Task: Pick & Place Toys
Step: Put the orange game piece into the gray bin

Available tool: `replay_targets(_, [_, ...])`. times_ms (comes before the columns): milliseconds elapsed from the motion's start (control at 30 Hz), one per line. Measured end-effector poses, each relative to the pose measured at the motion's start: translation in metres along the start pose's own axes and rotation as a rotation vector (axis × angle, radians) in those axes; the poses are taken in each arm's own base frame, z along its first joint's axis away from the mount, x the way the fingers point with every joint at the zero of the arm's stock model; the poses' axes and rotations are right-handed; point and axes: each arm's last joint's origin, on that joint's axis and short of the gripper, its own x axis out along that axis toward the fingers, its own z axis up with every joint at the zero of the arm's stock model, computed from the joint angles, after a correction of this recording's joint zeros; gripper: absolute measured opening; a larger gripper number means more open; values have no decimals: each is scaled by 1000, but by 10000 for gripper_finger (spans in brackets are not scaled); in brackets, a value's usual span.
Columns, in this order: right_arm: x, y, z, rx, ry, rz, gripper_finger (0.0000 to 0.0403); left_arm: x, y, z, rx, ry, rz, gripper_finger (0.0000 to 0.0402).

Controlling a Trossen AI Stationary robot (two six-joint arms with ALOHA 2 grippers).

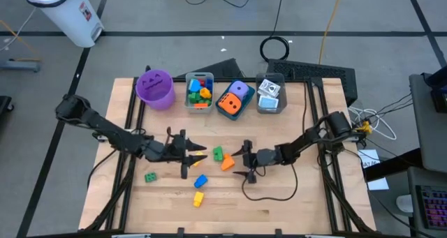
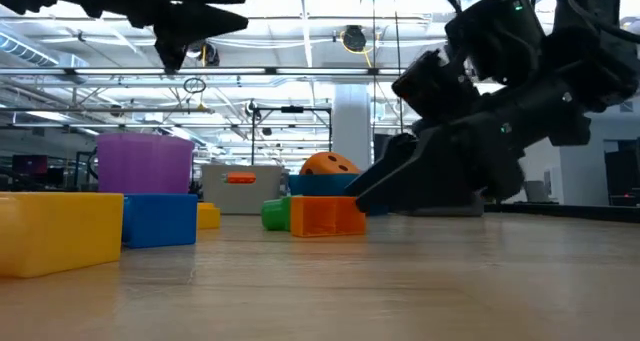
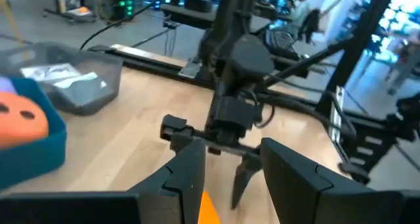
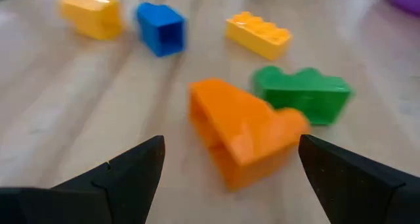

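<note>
Loose toys lie on the wooden table: an orange brick point(image 1: 228, 162) point(image 4: 243, 129), a green brick point(image 1: 218, 153) point(image 4: 302, 92) beside it, a blue brick point(image 1: 200, 181), a yellow brick point(image 1: 198, 198) and another green brick point(image 1: 151, 176). One more yellow brick point(image 4: 259, 33) lies farther back. My right gripper point(image 1: 246, 161) point(image 4: 231, 145) is open and low over the table. Its fingers stand on either side of the orange brick, just short of it. My left gripper point(image 1: 199, 154) point(image 3: 233, 148) hangs high above the table with a gap between its fingers and nothing in it.
Along the far edge stand a purple cup point(image 1: 155, 88), a clear bin point(image 1: 188, 102) with bricks, a blue bin point(image 1: 248, 112) with dice and a grey bin point(image 1: 260, 107) with white cubes. The two grippers face each other mid-table. Bare wood lies toward the near edge.
</note>
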Motion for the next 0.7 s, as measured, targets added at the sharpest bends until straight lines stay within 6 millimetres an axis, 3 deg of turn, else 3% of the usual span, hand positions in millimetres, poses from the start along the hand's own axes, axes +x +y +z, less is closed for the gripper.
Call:
replay_targets(233, [4, 1, -7, 72, 35, -125, 310, 16, -6, -21, -86, -19, 42, 152])
replay_targets(433, [4, 1, -6, 145, 27, -127, 266, 31, -13, -36, -119, -90, 61, 152])
replay_targets(700, [4, -1, -6, 188, 18, -197, 198, 65, -28, -49, -132, -76, 95, 152])
